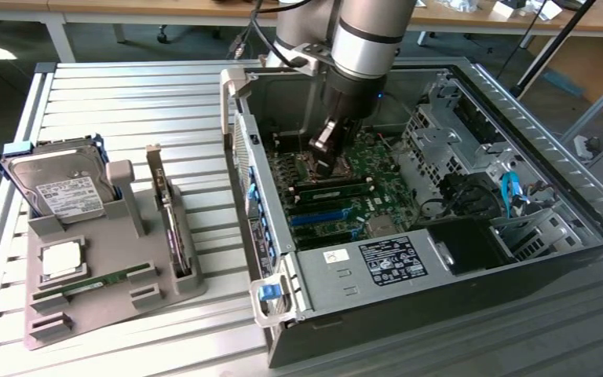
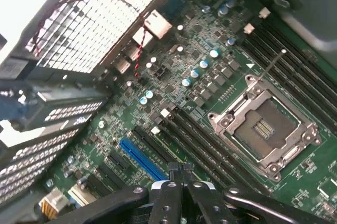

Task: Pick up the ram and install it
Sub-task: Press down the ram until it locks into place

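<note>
The bench (image 1: 123,86), a slatted white surface, carries an open computer case (image 1: 532,126) lying on its side toward the exterior view's right, and a grey holder tray (image 1: 113,294) toward the exterior view's left. The arm (image 1: 370,39) comes down from above, nearly upright with a slight lean, and reaches into the case over the green motherboard (image 1: 370,206). Its pincer (image 1: 326,149) hangs just above the board near the memory slots; in the wrist view the pincer (image 2: 181,179) is clenched, its dark fingers (image 2: 168,197) pressed together with nothing visible between them, over the row of black slots (image 2: 197,140) beside the open processor socket (image 2: 266,132) and the blue slot (image 2: 141,160).

On the tray, a silver hard drive (image 1: 60,184) stands in a blue frame, a dark expansion card (image 1: 170,224) stands on edge, and the ram (image 1: 97,280) stands on edge in its groove, well apart from the pincer. A second green stick (image 1: 333,191) sits in a slot on the motherboard, just below the pincer.
</note>
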`<control>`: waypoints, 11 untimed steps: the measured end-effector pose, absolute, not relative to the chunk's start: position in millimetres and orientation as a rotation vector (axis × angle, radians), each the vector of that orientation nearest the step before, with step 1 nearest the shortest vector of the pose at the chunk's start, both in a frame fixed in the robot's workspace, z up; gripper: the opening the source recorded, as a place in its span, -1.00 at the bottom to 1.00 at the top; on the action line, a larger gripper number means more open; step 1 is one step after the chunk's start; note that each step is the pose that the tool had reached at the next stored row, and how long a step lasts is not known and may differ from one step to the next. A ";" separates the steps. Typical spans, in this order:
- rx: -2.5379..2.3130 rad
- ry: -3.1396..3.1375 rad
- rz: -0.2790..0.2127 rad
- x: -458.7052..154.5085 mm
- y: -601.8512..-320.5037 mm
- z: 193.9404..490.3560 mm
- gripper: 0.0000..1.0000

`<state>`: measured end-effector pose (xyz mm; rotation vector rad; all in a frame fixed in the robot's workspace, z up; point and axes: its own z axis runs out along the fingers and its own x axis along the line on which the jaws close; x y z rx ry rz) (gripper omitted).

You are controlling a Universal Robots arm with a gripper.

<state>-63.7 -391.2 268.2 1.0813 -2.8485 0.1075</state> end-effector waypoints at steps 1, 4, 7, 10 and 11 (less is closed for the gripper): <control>1.067 -2.854 0.106 -63.8 -391.2 268.2 -0.79; 1.034 -2.865 0.104 -64.2 -391.2 268.2 -0.79; 0.999 -2.877 0.102 -65.2 -391.2 268.2 -0.79; 0.968 -2.889 0.096 -65.8 -391.2 268.2 -0.79; 0.961 -2.892 0.094 -65.9 -391.2 268.2 -0.79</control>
